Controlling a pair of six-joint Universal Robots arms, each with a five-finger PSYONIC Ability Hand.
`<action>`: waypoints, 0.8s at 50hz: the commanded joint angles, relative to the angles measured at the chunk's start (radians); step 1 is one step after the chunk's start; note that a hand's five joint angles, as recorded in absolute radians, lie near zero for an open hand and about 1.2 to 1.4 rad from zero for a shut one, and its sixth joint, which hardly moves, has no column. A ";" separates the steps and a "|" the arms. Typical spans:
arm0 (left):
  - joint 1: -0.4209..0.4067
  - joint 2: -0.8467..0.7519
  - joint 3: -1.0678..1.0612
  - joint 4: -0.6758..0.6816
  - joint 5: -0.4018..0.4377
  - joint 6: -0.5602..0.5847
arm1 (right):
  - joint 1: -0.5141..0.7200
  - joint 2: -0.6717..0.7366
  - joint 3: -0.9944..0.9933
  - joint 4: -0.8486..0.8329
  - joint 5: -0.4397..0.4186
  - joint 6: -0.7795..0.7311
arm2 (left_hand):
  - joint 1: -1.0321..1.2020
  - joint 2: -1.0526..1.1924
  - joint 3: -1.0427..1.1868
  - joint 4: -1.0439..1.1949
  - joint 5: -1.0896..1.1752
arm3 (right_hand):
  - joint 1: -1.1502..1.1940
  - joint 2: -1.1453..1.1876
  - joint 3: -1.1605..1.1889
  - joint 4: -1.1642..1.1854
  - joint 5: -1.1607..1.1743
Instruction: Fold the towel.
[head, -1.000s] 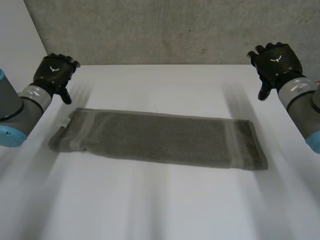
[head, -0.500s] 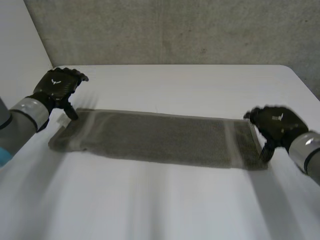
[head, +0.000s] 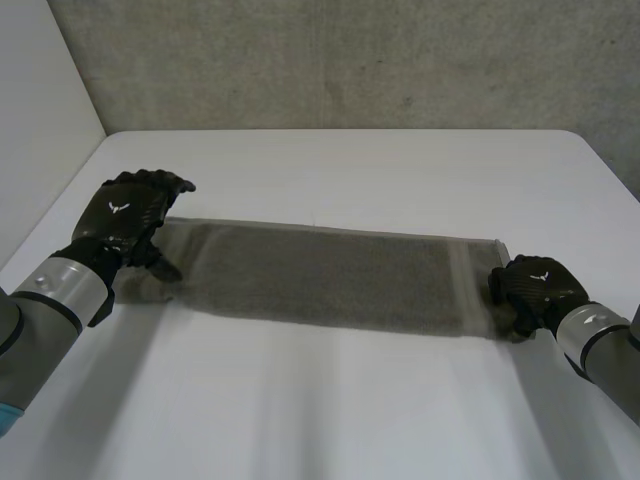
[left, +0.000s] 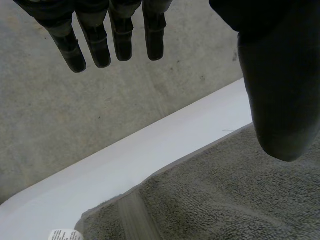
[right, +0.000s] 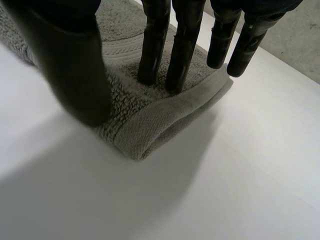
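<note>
A grey towel (head: 330, 278), folded into a long strip, lies across the white table (head: 350, 170). My left hand (head: 130, 215) hovers over the towel's left end. In the left wrist view its fingers (left: 95, 40) are straight and spread from the thumb, above the towel (left: 225, 200) and holding nothing. My right hand (head: 535, 290) is down on the towel's right end at the near corner. In the right wrist view its fingertips (right: 152, 65) dig into the top of the towel (right: 145, 130) while the thumb presses the near edge, with the corner between them, not yet pinched.
A rough grey wall (head: 350, 60) stands behind the table's far edge, and a plain white wall (head: 40, 110) rises at the left. A white label (left: 62, 234) sticks out of the towel's left end. Bare tabletop lies in front of and behind the towel.
The right hand came down from the table's far corner onto the towel's right end; the left hand moved level to above the left end. The right hand's fingers have started to close at the right near corner; the left hand stays open.
</note>
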 joint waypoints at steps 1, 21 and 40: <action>0.001 -0.006 -0.001 0.002 -0.012 0.001 | -0.002 0.031 -0.012 -0.005 -0.009 -0.001 | -0.041 -0.026 -0.058 -0.066 -0.004 | 0.238 0.239 -0.053 -0.076 0.242; 0.019 -0.002 -0.021 0.005 -0.012 0.004 | -0.421 -0.075 -0.102 0.122 -0.155 -0.170 | -0.050 -0.035 -0.058 -0.066 -0.013 | 0.581 0.582 -0.053 -0.076 0.585; 0.016 -0.003 -0.021 0.005 -0.013 0.007 | 0.196 -0.104 -0.534 0.345 0.012 -0.129 | -0.050 -0.035 -0.058 -0.066 -0.013 | 0.581 0.582 -0.053 -0.076 0.585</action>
